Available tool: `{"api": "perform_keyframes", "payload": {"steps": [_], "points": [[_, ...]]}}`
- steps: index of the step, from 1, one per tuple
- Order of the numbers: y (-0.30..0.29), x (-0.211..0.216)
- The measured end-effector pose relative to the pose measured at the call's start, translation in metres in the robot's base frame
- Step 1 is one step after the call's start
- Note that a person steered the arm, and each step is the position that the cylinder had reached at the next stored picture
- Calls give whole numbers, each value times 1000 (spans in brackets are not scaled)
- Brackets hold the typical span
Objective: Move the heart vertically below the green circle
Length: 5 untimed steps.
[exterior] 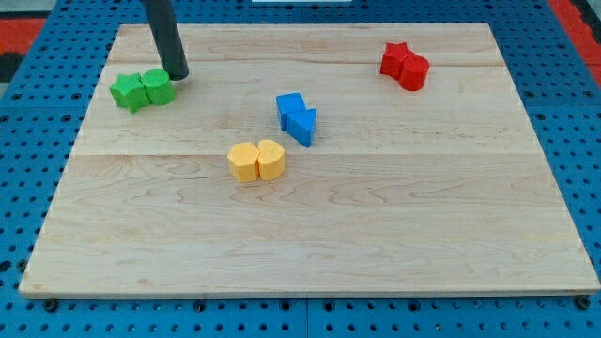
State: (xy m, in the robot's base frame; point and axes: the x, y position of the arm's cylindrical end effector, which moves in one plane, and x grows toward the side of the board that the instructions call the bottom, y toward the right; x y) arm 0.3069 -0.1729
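Note:
The yellow heart (271,160) lies near the board's middle, touching a yellow hexagon-like block (244,161) on its left. The green circle (158,86) sits at the view's upper left, touching a green star (129,92) on its left. My tip (177,75) rests on the board just right of and slightly above the green circle, at or very near its edge. The heart is far from the tip, down and to the view's right.
Two blue blocks, a cube-like one (290,106) and a triangle (303,126), touch each other just above the heart. A red star (395,58) and a red circle (414,72) sit together at the upper right. The wooden board (376,235) lies on a blue pegboard.

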Motion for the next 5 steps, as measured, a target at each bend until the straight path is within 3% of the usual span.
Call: {"api": "perform_keyframes", "payload": {"steps": [1,2,3,4,5], "points": [[44,37],[85,111],[165,131],[205,134],[235,189]]}}
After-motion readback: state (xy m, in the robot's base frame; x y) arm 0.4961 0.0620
